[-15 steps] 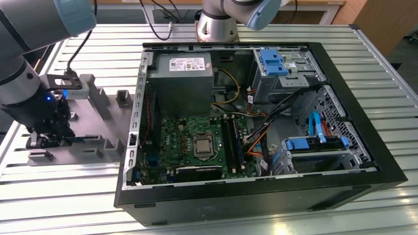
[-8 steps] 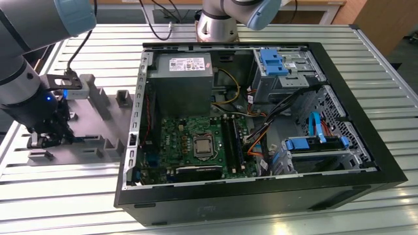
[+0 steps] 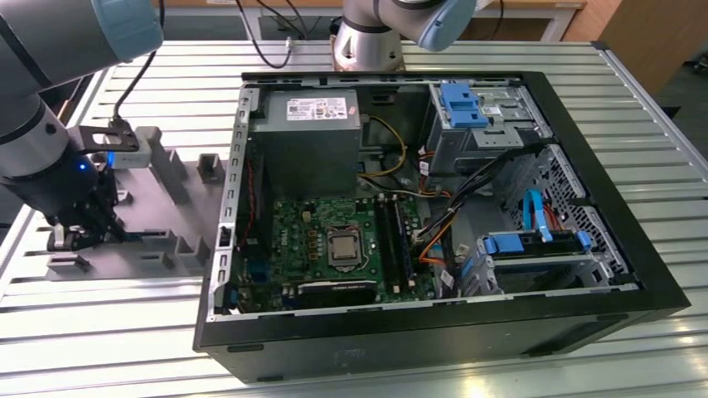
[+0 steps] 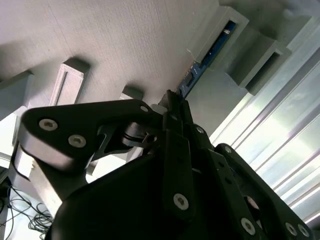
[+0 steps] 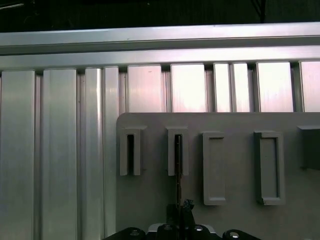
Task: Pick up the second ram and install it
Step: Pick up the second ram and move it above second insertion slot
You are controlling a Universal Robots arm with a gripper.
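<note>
exterior view: the arm reaches down at the exterior view's left, its tool (image 3: pixel 80 236) lowered onto the grey moulded fixture (image 3: pixel 166 207) that lies on the slatted metal bench (image 3: pixel 111 332). just beside the fixture stands the open computer case (image 3: pixel 619 274), with the motherboard (image 3: pixel 321 224) exposed and the black slot rails (image 3: pixel 396 240) running along it; whether a slot is already filled cannot be told from here. second wrist view: the second ram (image 4: pixel 200 67), a thin blue-green stick seen along its edge, runs from a slotted post (image 4: pixel 235 25) of the fixture down into the tool (image 4: pixel 172 102), whose black fingers are drawn together on the near end of the stick. first wrist view: looking down on the fixture (image 5: pixel 150 200), the second ram (image 5: pixel 177 165) appears edge-on as a thin dark line seated in one of two narrow slotted posts, the neighbouring post (image 5: pixel 130 155) being vacant; the tool (image 5: pixel 182 207) sits closed about the stick's edge. stage of the task, as judged from these views: the approach and the grasp look complete, with the tool clamped on the second ram; the stick is not yet lifted out of its post, and the carry to the case and the seating in a slot rail are both left to do.
</note>
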